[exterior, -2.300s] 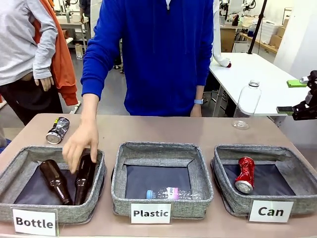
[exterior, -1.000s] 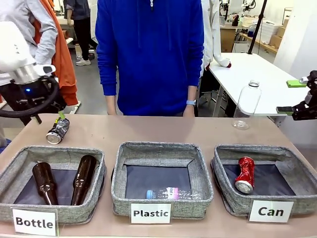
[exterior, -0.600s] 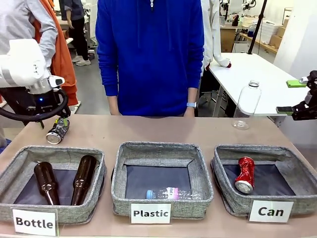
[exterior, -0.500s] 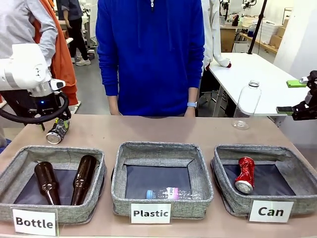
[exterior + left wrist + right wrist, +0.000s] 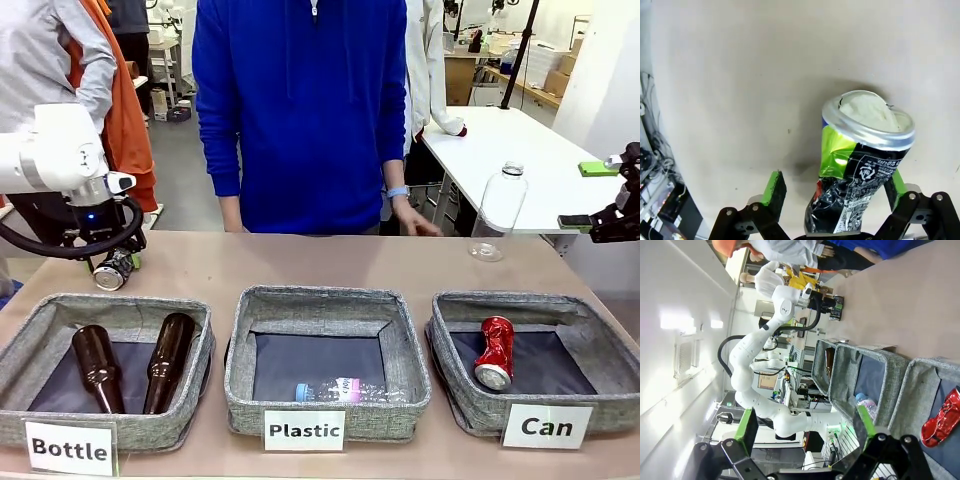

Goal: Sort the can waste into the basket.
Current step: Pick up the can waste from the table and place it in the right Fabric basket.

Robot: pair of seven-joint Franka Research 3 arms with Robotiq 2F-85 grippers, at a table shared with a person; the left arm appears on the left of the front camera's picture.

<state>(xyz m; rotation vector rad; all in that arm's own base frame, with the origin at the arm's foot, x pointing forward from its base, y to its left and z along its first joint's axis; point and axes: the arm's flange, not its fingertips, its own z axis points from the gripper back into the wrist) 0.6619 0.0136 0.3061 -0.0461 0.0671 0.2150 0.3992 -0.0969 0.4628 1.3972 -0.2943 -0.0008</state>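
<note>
one red can [image 5: 495,351] is already binned in the basket [image 5: 600,345]; the dark can [image 5: 860,165] lies on the bench [image 5: 300,262], straddled by the spread left gripper [image 5: 834,186] for grabbing. right gripper [image 5: 806,426]: open, parked aside.

"Bottle" label [image 5: 70,447] on left bin [image 5: 150,430], "Plastic" label [image 5: 304,431] on middle bin [image 5: 240,400], "Can" label [image 5: 547,427] on right basket [image 5: 460,400]

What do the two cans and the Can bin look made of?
Dark can: thin metal, likely aluminium, glossy black-and-green print, bare silvery rim; walls dented.
Red can: same look, shiny red, silver end, crumpled.
Bin: grey woven fabric, matte, visible weave; dark smooth lining.
</note>
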